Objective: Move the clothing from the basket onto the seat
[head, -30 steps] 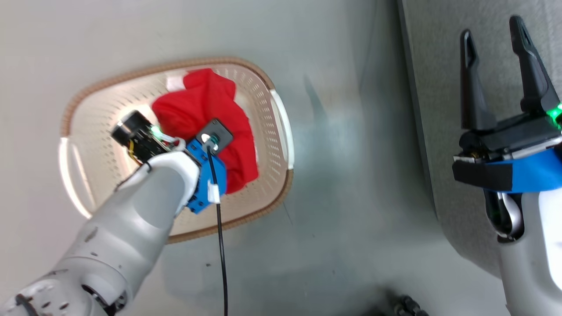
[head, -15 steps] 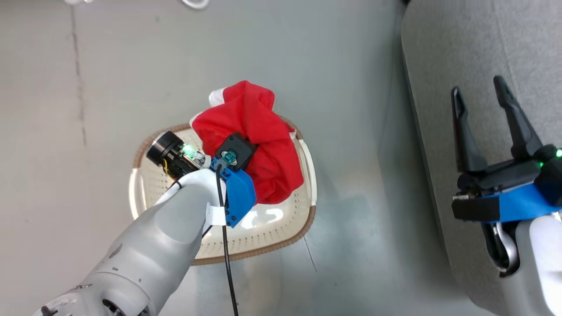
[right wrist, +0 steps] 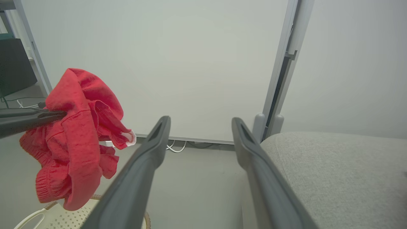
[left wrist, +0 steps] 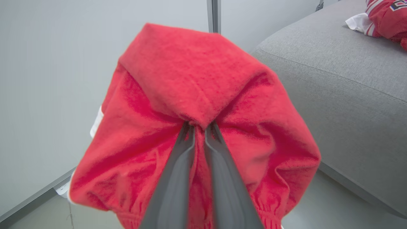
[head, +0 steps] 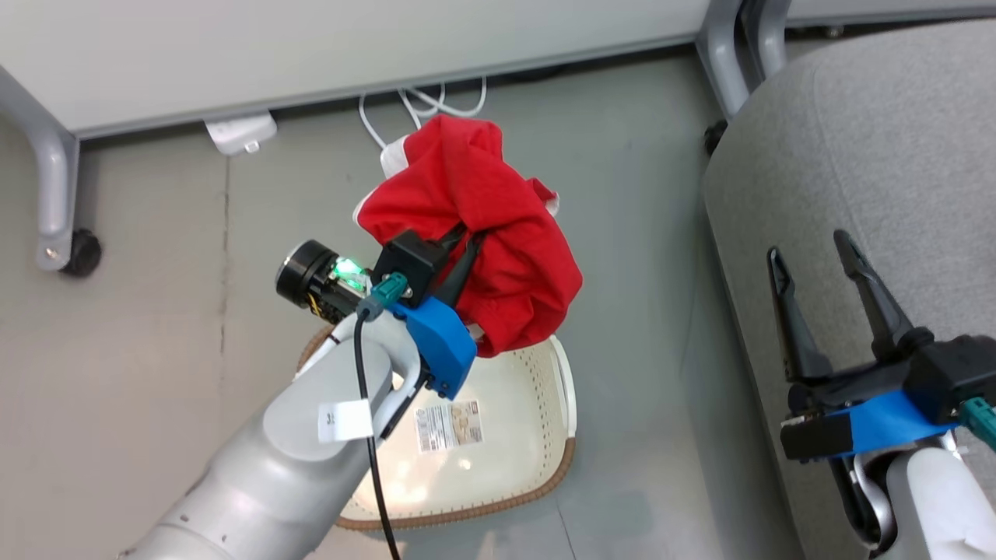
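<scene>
the left pincer (left wrist: 199, 126) is clamped narrow on a fold of the red shorts (head: 498, 233), which hang bunched in the air above the far end of the basket (head: 566, 389) on the floor (head: 156, 350), beside the seat (head: 879, 155). the right pincer (head: 808, 245) stands wide and holds nothing, over the seat's edge. a red jersey (left wrist: 386, 16) lies on the seat.

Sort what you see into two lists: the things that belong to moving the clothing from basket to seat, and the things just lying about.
Part of the job:
- shorts, pinched in the left gripper
- jersey, lying on the seat
- basket

Just lying about:
- white cables
- castor
- grey frame leg
</scene>
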Robot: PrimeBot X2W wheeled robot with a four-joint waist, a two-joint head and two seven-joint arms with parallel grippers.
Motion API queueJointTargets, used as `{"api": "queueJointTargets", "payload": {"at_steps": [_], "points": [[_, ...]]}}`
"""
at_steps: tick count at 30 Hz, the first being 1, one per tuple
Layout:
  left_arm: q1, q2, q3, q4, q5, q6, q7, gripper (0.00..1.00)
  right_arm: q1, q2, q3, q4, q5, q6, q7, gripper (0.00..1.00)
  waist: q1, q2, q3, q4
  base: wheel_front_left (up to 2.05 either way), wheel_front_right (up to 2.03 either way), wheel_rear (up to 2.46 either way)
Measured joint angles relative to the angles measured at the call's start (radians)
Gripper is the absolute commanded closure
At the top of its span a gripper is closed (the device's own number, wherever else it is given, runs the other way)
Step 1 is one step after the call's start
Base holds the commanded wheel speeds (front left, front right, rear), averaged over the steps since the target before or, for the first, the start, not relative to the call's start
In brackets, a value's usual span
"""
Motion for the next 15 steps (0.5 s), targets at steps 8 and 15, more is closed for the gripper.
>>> {"api": "queueJointTargets", "payload": {"at_steps": [8, 15], "points": [[0.091, 0.006, 0.084, -0.110, 0.060, 0.006, 0.000, 1.00, 0.067, 0.013, 0.007, 0.023, -0.007, 0.000, 0.000, 0.00, 0.0000, 0.0000, -0.109, 0.007, 0.00, 0.00, 0.00], [0.146, 0.004, 0.128, -0.158, 0.095, -0.006, 0.000, 1.00, 0.118, 0.026, 0.010, 0.036, -0.007, 0.000, 0.000, 0.00, 0.0000, 0.0000, -0.193, 0.008, 0.00, 0.00, 0.00]]}}
